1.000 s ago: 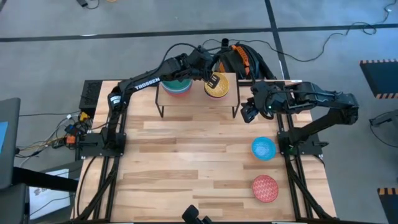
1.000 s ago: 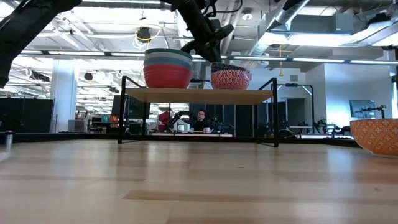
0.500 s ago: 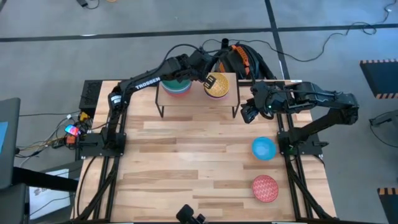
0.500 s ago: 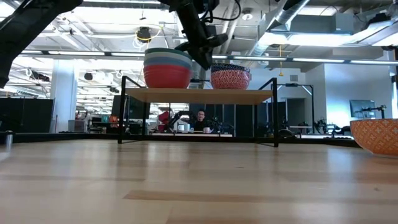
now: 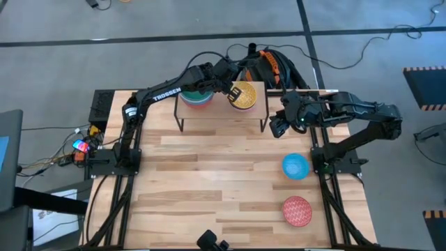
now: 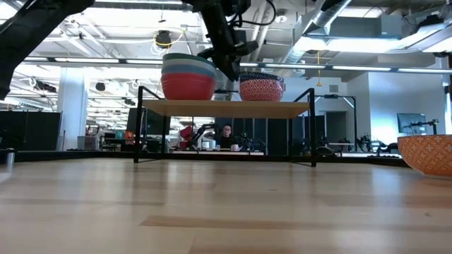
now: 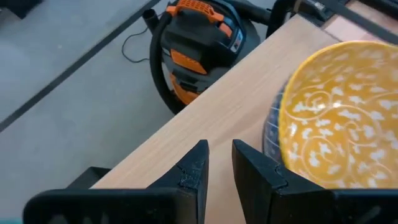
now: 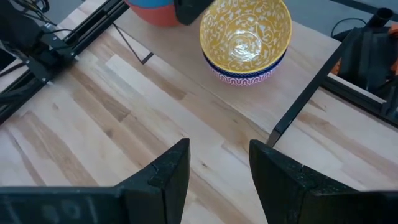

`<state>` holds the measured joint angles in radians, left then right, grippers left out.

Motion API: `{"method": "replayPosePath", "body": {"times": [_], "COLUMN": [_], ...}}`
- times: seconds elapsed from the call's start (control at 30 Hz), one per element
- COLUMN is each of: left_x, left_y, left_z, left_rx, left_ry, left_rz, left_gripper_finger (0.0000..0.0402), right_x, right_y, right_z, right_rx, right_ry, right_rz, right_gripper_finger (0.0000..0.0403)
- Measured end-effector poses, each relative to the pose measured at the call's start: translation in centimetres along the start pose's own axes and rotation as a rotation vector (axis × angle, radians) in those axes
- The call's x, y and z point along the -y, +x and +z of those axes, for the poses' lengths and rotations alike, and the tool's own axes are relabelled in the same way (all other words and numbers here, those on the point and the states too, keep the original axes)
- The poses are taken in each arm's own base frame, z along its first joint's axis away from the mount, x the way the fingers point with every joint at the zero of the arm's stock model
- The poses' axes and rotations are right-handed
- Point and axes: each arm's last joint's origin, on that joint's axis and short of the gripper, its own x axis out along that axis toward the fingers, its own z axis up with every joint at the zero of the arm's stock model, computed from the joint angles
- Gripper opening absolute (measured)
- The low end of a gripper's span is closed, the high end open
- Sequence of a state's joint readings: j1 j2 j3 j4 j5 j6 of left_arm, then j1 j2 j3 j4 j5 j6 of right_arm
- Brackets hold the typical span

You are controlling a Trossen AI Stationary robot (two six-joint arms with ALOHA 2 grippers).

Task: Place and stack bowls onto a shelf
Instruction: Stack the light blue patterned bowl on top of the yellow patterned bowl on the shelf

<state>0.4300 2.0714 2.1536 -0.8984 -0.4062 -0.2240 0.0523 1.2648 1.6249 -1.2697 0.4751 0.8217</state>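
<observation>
The shelf [image 5: 221,113] stands at the table's far side, its light board [image 6: 226,109] raised on black legs. On its left part sits a stack of bowls [image 5: 197,97] with a red one at the bottom [image 6: 188,83]. On its right part a yellow bowl [image 5: 244,95] tops a blue-patterned and a pink-red patterned bowl [image 6: 261,88]. My left gripper [image 5: 227,86] hangs between the two stacks, pointing down, its fingers [image 7: 219,165] a narrow gap apart with nothing between them. My right gripper [image 5: 277,129] waits open above the table, right of the shelf. My left gripper stands close beside the left side of the yellow bowl's stack [image 7: 271,134]. I cannot tell whether a finger touches it.
A blue bowl [image 5: 295,166] and a red patterned bowl [image 5: 297,211] sit on the table's right side, the former at the low view's right edge [image 6: 427,154]. An orange-and-black vacuum [image 7: 199,50] stands behind the table. A person [image 6: 227,134] sits far off in the room.
My left gripper has moved slightly toward the table's left and has turned a little. The yellow bowl stays on its stack.
</observation>
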Motion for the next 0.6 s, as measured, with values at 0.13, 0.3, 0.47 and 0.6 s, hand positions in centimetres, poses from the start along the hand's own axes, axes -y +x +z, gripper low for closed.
{"method": "replayPosePath", "body": {"times": [0.13, 0.3, 0.47, 0.6], "left_x": [0.0, 0.1, 0.0, 0.3], "left_y": [0.5, 0.1, -2.7, -5.6], "left_z": [-0.3, -0.2, 0.5, 1.0], "left_rx": [-0.022, -0.006, 0.049, 0.112], "left_ry": [0.013, 0.028, 0.017, 0.032], "left_rz": [0.016, 0.028, -0.003, -0.029], "left_gripper_finger": [0.0061, 0.0061, 0.0061, 0.0061], "right_x": [-0.2, -0.4, -0.3, 0.3], "right_y": [-0.1, -0.2, 0.0, 2.3], "right_z": [-0.2, -0.3, -0.4, -1.9], "right_rx": [-0.001, 0.001, 0.008, -0.070], "right_ry": [0.005, 0.002, -0.002, -0.039], "right_rz": [0.011, 0.016, -0.002, -0.093], "right_gripper_finger": [0.0191, 0.0191, 0.0191, 0.0191]}}
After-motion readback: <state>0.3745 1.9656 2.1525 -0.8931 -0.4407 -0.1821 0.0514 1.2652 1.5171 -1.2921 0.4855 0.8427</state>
